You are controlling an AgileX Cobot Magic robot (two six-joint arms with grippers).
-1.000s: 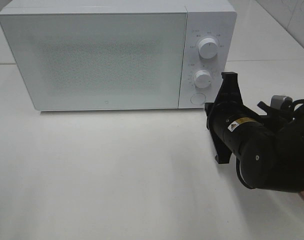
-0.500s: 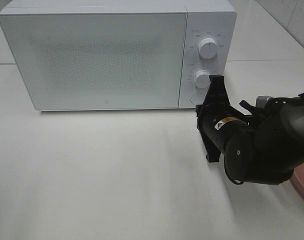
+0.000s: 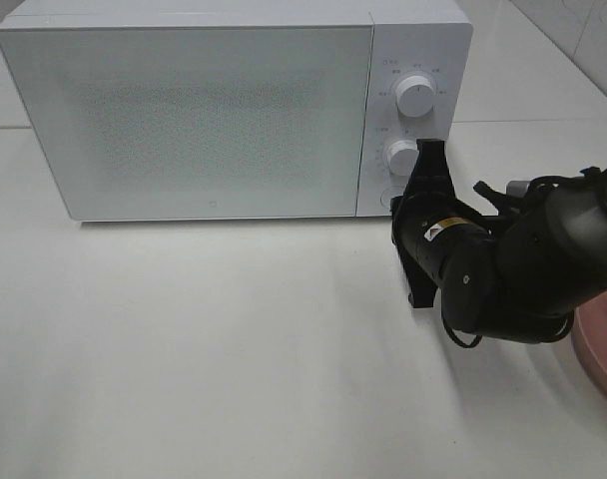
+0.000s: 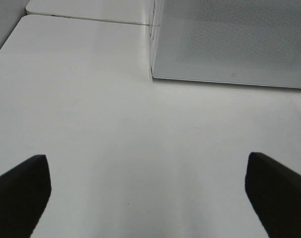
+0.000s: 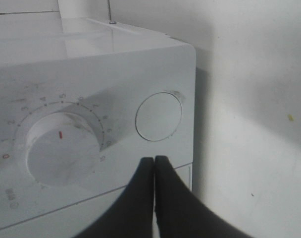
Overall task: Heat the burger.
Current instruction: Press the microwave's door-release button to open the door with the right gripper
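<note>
Right gripper point(image 5: 154, 159) first: its two black, tapered fingers are pressed flat together with nothing between them. Their tips point at the white control panel of the microwave point(image 3: 224, 12), just beside the round, flush push button point(image 5: 159, 116) at the panel's lower corner; whether the tips touch the panel I cannot tell. Next to the button sits the lower dial point(image 5: 64, 148), a smooth white knob with a short red mark and a ring of printed numbers, and above it in the high view is the upper dial point(image 3: 415, 97), of the same shape. Left gripper point(image 4: 146, 163) stands spread wide and holds nothing, its dark matte fingers point(image 4: 19, 193) at either side over the bare table point(image 3: 184, 349). The microwave is a boxy white case with rounded corners; its door point(image 3: 184, 110) is shut, a pale glossy pane with a fine speckled mesh. The right arm point(image 3: 523, 269) is a bulky black cylinder with a yellow label and loose cables, low over the table in front of the panel. At the table's right edge shows part of a pink round plate point(image 3: 605, 349), close in front of the arm. The table is smooth matte white, with broad open surface before the door and to the left. Where the burger is I cannot tell; no view shows it.
</note>
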